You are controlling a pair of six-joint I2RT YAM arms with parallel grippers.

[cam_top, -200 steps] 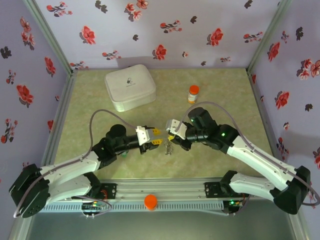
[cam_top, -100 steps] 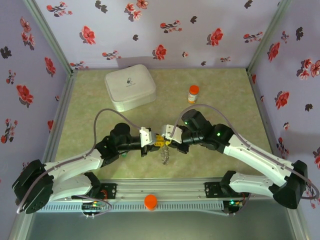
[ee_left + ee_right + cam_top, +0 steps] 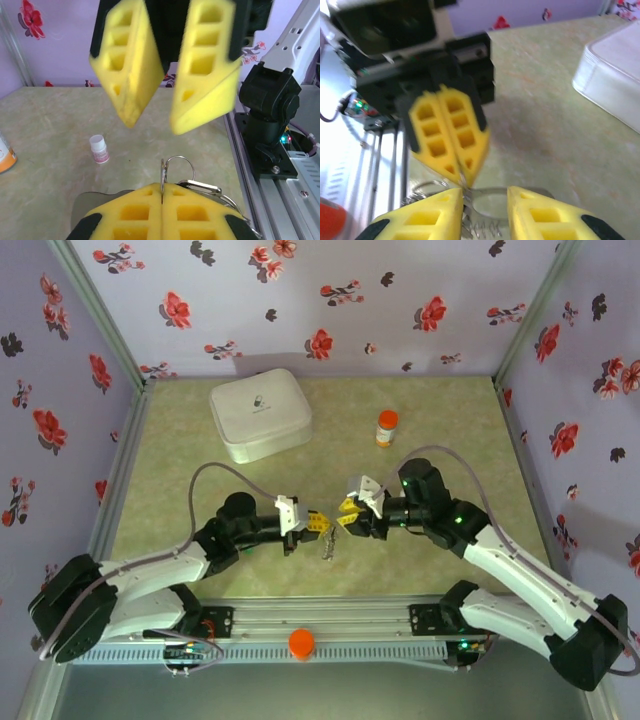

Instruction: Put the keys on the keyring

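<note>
The left end effector (image 3: pixel 318 524) is pressed together on the keyring (image 3: pixel 162 172), holding it edge-up above the desk (image 3: pixel 450 430), mid-way between the arms. The right end effector (image 3: pixel 348 514) faces it tip to tip with its fingers apart, so the ring lies just ahead of its tips. The left wrist view shows the clamped wire and a loop beside it. From above it is a small dangling cluster, and the keys are too small to tell.

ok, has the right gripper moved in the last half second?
Yes. Against the pill bottle, the right gripper has drawn back rightward, leaving a gap to the left gripper, which holds the keyring.
</note>
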